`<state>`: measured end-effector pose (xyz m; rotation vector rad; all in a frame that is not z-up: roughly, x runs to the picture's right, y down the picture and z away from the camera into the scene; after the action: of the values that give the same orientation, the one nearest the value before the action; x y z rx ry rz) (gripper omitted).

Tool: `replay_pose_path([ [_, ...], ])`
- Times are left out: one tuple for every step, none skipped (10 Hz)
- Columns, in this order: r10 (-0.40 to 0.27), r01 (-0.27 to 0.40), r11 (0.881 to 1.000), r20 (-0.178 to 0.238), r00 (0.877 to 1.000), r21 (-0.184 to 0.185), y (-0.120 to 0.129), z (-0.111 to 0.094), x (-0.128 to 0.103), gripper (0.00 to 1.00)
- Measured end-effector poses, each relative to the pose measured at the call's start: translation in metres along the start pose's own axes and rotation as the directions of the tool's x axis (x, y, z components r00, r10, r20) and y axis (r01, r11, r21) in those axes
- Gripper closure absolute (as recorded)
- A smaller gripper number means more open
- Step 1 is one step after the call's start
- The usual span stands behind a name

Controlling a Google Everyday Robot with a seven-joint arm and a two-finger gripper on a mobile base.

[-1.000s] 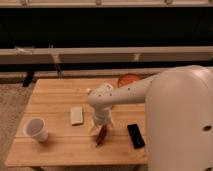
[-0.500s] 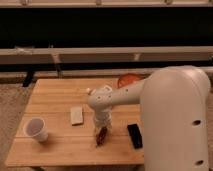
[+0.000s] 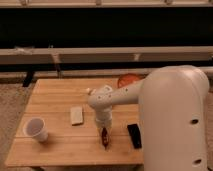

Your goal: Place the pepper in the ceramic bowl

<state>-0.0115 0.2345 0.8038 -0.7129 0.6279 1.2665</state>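
Note:
The pepper point(image 3: 105, 137) is a small dark-red chili lying on the wooden table point(image 3: 55, 97) near its front edge. My gripper point(image 3: 103, 129) hangs straight down over the pepper's upper end, at or touching it. The ceramic bowl point(image 3: 127, 80) is orange-red and sits at the table's back right, partly hidden behind my white arm point(image 3: 170, 115).
A white paper cup point(image 3: 36, 129) stands at the front left. A pale flat rectangular object point(image 3: 76, 115) lies left of the gripper. A black flat device point(image 3: 134, 135) lies right of the pepper. A bench and dark wall run behind the table.
The arm has shifted slightly and the gripper has come down a little over the pepper. The pepper has turned, its lower tip swinging to the right.

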Motion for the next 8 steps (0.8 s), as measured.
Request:
replay_pose_path([
  [-0.001, 0.001, 1.0, 0.004, 1.0, 0.004, -0.002, -0.004, 0.0, 1.0],
  [-0.003, 0.002, 1.0, 0.008, 1.0, 0.009, -0.003, -0.008, 0.001, 1.0],
  [-0.007, 0.007, 1.0, 0.014, 1.0, 0.014, -0.003, -0.013, 0.001, 1.0],
  [-0.012, 0.012, 1.0, 0.021, 1.0, 0.017, -0.002, -0.018, 0.001, 1.0],
  [-0.019, 0.019, 1.0, 0.034, 0.999, 0.017, -0.001, -0.032, 0.002, 1.0],
  [-0.024, 0.023, 1.0, 0.048, 0.999, 0.016, -0.001, -0.045, 0.002, 1.0],
  [-0.028, 0.027, 1.0, 0.059, 0.998, 0.012, -0.001, -0.056, 0.002, 1.0],
  [-0.035, 0.035, 0.999, 0.077, 0.996, 0.007, 0.0, -0.074, 0.002, 1.0],
])
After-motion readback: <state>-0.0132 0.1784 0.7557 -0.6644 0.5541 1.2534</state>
